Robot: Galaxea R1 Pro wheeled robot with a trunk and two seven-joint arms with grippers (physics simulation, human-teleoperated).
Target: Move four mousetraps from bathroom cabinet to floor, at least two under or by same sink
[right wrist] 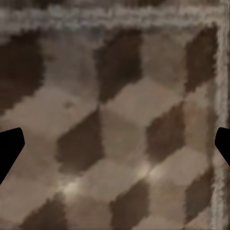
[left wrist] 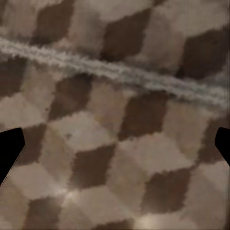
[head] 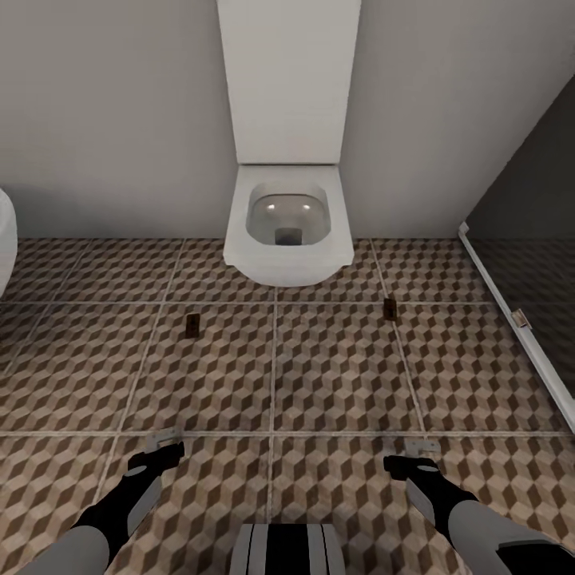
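Both tools, left [head: 166,441] and right [head: 418,450], are held low over the tiled floor [head: 335,375], wide open and empty. Farther off, two mousetraps [head: 192,323] [head: 390,308] are seen lying well apart before the toilet [head: 287,231].

At your 12 o'clock you face a white wall-hung toilet [head: 287,231], its bowl open, with a tall white panel [head: 287,80] rising behind it against the grey wall [head: 112,104]. At your 2 o'clock you have a dark glass partition [head: 531,208] in a white bottom rail [head: 511,327]. At your 10 o'clock, a white rounded edge [head: 6,239] shows.
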